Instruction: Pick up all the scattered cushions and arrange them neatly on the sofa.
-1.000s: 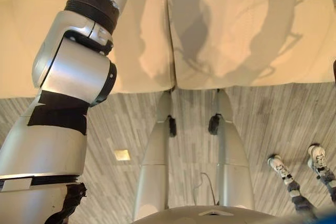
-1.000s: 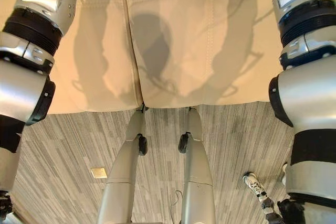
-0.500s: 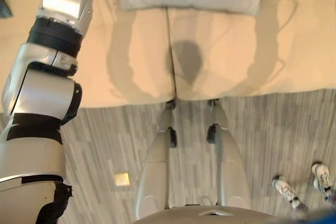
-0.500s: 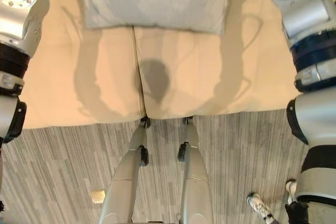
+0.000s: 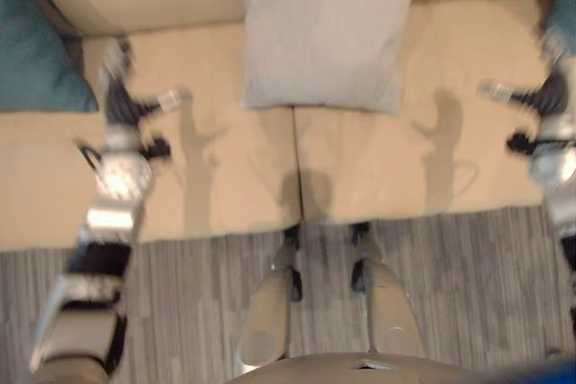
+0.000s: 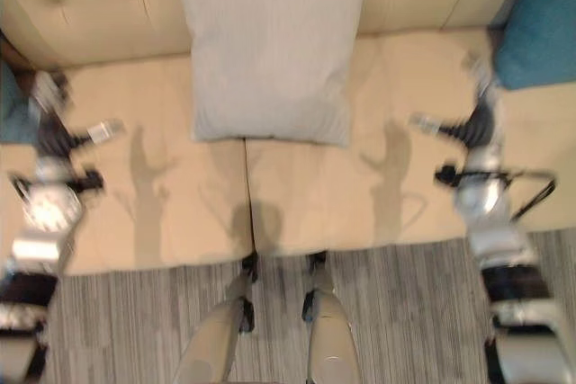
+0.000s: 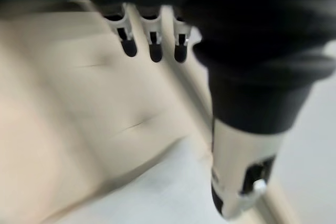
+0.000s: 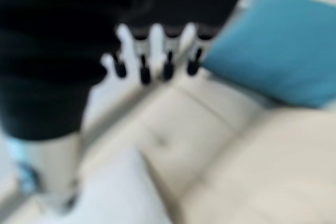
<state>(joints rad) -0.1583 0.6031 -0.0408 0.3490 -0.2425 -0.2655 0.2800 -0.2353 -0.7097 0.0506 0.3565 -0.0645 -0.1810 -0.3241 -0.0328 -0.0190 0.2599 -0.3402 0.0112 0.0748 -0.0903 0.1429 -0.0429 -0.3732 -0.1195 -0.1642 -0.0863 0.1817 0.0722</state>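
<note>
You had both hands, left (image 5: 121, 110) and right (image 6: 477, 128), empty, fingers (image 7: 152, 45) straight. Pale grey rectangular fabric cushion (image 6: 270, 42) leaned on beige sofa (image 6: 135, 204); a nudge could topple it.

Warm overhead light is flooding the sofa (image 5: 360, 168) as we're watching; arm shadows are falling there, and motion blur is smearing both wrist views.

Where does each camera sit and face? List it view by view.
Left eye, head: down on the beige sofa, pale grey cushion, left hand.
Right eye, head: same scene; right hand, teal cushion.
Left wrist: along straight fingers to sofa.
Right wrist: fingers, teal cushion.
Shared: grey cushion.
</note>
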